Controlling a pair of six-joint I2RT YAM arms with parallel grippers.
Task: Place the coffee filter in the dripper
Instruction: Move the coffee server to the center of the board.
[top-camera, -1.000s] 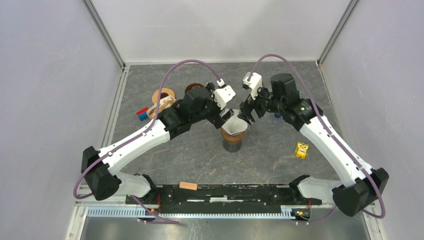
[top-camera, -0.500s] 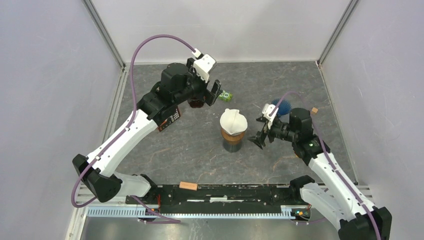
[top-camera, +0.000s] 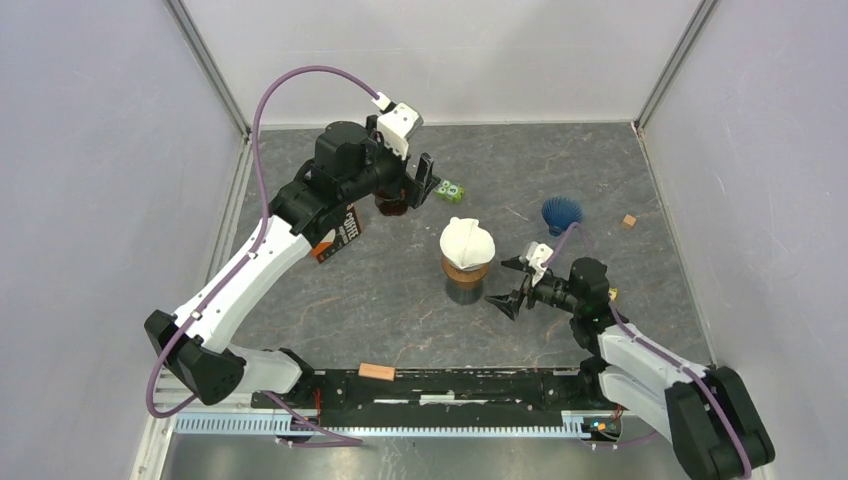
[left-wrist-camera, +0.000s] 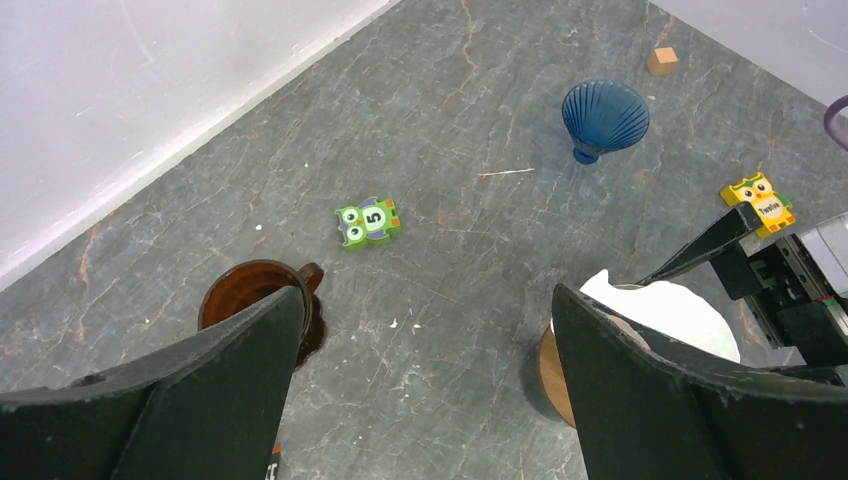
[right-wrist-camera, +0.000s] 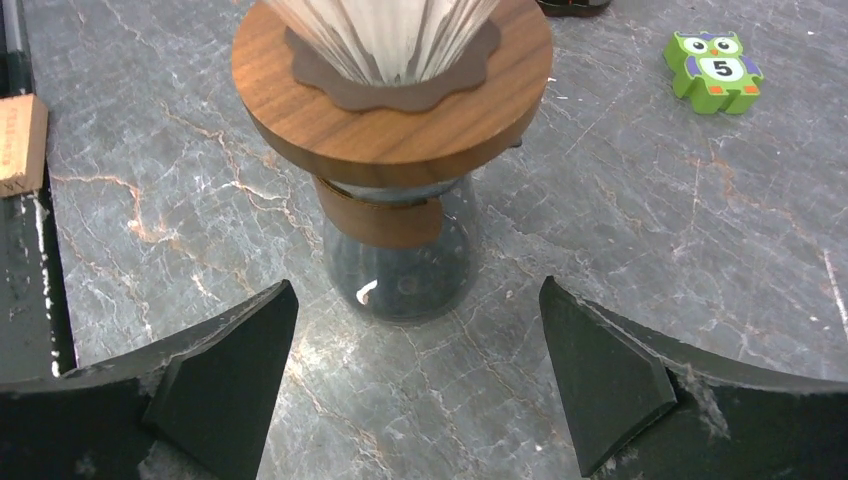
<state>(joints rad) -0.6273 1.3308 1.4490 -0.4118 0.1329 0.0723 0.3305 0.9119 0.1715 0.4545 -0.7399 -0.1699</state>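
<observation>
The white coffee filter (top-camera: 466, 241) sits in the dripper (top-camera: 465, 268), whose wooden collar rests on a dark glass carafe (right-wrist-camera: 402, 268) in mid-table. The filter also shows in the left wrist view (left-wrist-camera: 672, 310), and the dripper's wooden ring in the right wrist view (right-wrist-camera: 392, 120). My left gripper (top-camera: 422, 184) is open and empty, raised at the back left of the dripper. My right gripper (top-camera: 512, 285) is open and empty, low over the table just right of the carafe and pointing at it.
A brown glass mug (top-camera: 392, 205) and a green owl block (top-camera: 452, 190) lie at the back. A blue shell-shaped dish (top-camera: 562, 212), a small wooden cube (top-camera: 628, 221) and a yellow owl block (left-wrist-camera: 759, 201) lie to the right. A dark box (top-camera: 340, 232) lies left.
Both grippers have let go of the filter and drawn away from the dripper. The left arm has pulled to the back left. The right arm has dropped low to the right of the carafe.
</observation>
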